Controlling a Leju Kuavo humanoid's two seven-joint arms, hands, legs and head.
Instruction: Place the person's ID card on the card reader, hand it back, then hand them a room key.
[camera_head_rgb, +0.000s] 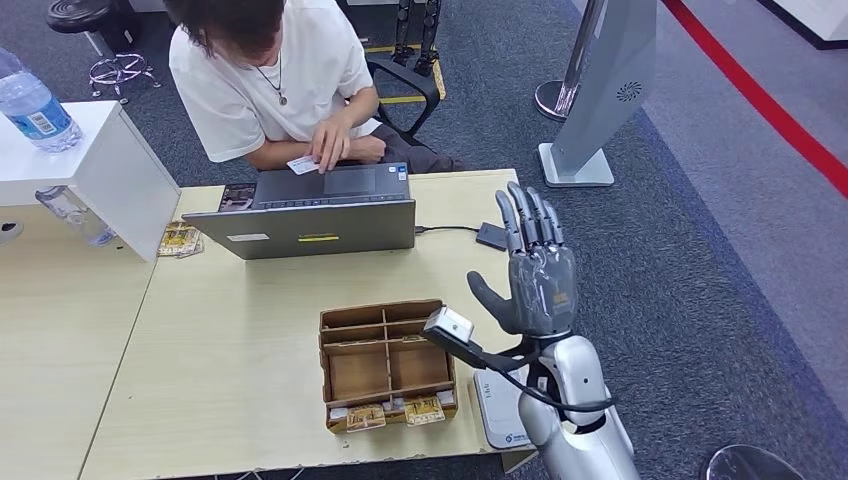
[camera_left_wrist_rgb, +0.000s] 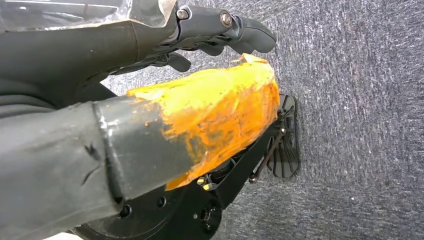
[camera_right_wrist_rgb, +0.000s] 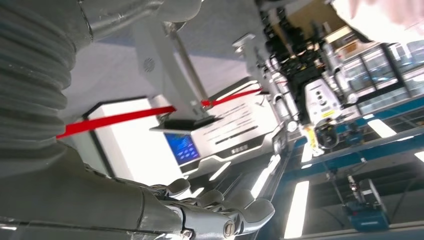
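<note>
On a pale table (camera_head_rgb: 230, 330), a person (camera_head_rgb: 270, 80) presses the ID card (camera_head_rgb: 303, 165) on a laptop (camera_head_rgb: 310, 210). The right hand (camera_head_rgb: 535, 270) is raised, fingers spread, empty. The left hand (camera_left_wrist_rgb: 220, 30) is open and empty.

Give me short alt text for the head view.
The robot's right hand is raised, open and empty, beside a wooden table holding a cardboard tray. Across it, a seated person holds a card over a laptop.

Three cameras: one high, two riding the wrists.
Looking down over the table (camera_head_rgb: 240, 330) from the head; peering close past the right hand (camera_right_wrist_rgb: 210, 215) fingers toward ceiling lights; gazing beyond the left hand (camera_left_wrist_rgb: 220, 30) fingertips at carpet.
</note>
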